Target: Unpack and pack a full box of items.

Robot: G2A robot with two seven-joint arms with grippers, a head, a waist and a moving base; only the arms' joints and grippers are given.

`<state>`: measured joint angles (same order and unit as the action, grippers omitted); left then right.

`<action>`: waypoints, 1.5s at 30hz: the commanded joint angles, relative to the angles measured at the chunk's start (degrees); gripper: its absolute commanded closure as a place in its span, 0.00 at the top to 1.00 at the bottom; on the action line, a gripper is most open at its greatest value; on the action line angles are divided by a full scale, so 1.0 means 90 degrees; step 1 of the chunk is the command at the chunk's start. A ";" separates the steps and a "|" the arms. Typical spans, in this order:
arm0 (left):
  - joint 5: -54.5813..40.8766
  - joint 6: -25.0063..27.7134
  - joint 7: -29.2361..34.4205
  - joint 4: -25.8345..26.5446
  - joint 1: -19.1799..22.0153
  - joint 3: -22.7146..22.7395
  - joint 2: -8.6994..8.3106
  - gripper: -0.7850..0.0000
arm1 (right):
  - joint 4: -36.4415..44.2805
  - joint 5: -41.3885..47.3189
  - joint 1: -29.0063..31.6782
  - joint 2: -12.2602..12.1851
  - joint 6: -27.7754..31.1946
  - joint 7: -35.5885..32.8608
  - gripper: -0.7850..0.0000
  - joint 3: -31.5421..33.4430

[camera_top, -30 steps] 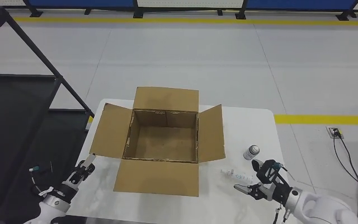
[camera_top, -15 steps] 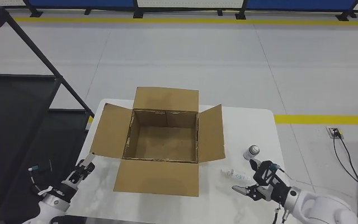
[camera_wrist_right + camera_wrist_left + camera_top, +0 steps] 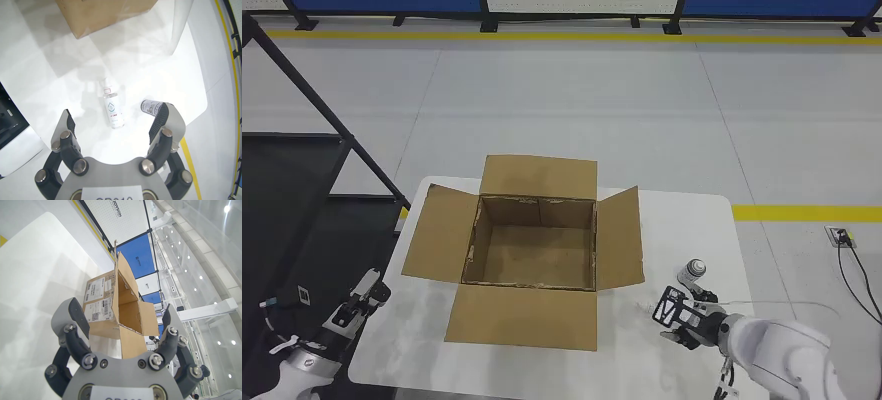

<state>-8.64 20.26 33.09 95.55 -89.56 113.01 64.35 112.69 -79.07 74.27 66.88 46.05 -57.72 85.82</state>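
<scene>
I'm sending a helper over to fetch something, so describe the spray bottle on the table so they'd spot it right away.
Find the open cardboard box on the white table; on the bare tabletop beside its side flap are two small items. The spray bottle is the clear one lying flat, its white nozzle toward the box. Its neighbour, a small white-and-grey can, is shorter and opaque.

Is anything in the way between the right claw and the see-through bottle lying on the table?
No, nothing visible. The open right claw faces the bottle over bare table; the small can sits off to one side.
</scene>
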 commanded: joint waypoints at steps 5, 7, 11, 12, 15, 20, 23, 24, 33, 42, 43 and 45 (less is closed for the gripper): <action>-0.0001 0.0000 0.0001 0.0000 0.0000 0.0000 0.0000 1.00 | -0.1144 0.0042 -0.0666 -0.0086 -0.0335 -0.0392 1.00 -0.0557; -0.0001 0.0000 0.0001 0.0000 0.0000 0.0000 0.0000 1.00 | -0.1414 0.0140 -0.0787 -0.0124 -0.0379 -0.0435 1.00 -0.0626; -0.0001 0.0000 0.0001 0.0000 0.0000 0.0000 0.0000 1.00 | -0.1799 0.0262 -0.0959 -0.0191 -0.0427 -0.0483 1.00 -0.0713; -0.0001 0.0000 0.0001 0.0000 0.0000 0.0000 0.0000 1.00 | -0.1876 0.0300 -0.0988 -0.0207 -0.0416 -0.0471 1.00 -0.0723; -0.0001 0.0000 0.0001 0.0000 0.0000 0.0000 0.0000 1.00 | -0.1999 0.0328 -0.1037 -0.0250 -0.0409 -0.0465 1.00 -0.0790; -0.0001 0.0000 0.0001 0.0000 0.0000 0.0000 0.0000 1.00 | -0.2115 0.0242 -0.1102 -0.0284 -0.0480 -0.0476 0.98 -0.0916; -0.0001 0.0000 0.0001 0.0000 0.0000 0.0000 0.0000 1.00 | -0.2215 0.0102 -0.1158 -0.0285 -0.0623 -0.0324 0.93 -0.1011; -0.0001 0.0000 0.0001 0.0000 0.0000 0.0000 0.0000 1.00 | -0.2266 0.0042 -0.1183 -0.0285 -0.0676 -0.0271 0.91 -0.1043; -0.0001 0.0000 0.0001 0.0000 0.0000 0.0000 0.0000 1.00 | -0.2701 -0.0210 -0.1413 -0.0252 -0.0935 -0.0022 0.67 -0.1454; -0.0001 0.0000 0.0001 0.0000 0.0000 0.0000 0.0000 1.00 | -0.3018 -0.0229 -0.1614 -0.0242 -0.0915 -0.0001 0.33 -0.1680; -0.0001 0.0000 0.0001 0.0000 0.0000 0.0000 0.0000 1.00 | -0.3026 -0.0231 -0.1620 -0.0245 -0.0906 -0.0002 0.28 -0.1688; -0.0001 0.0000 0.0001 0.0000 0.0000 0.0000 0.0000 1.00 | -0.3032 -0.0196 -0.1620 -0.0253 -0.0874 0.0016 0.12 -0.1681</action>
<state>-8.65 20.26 33.09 95.55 -89.56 113.01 64.35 85.38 -81.02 59.67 64.64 38.01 -57.71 70.62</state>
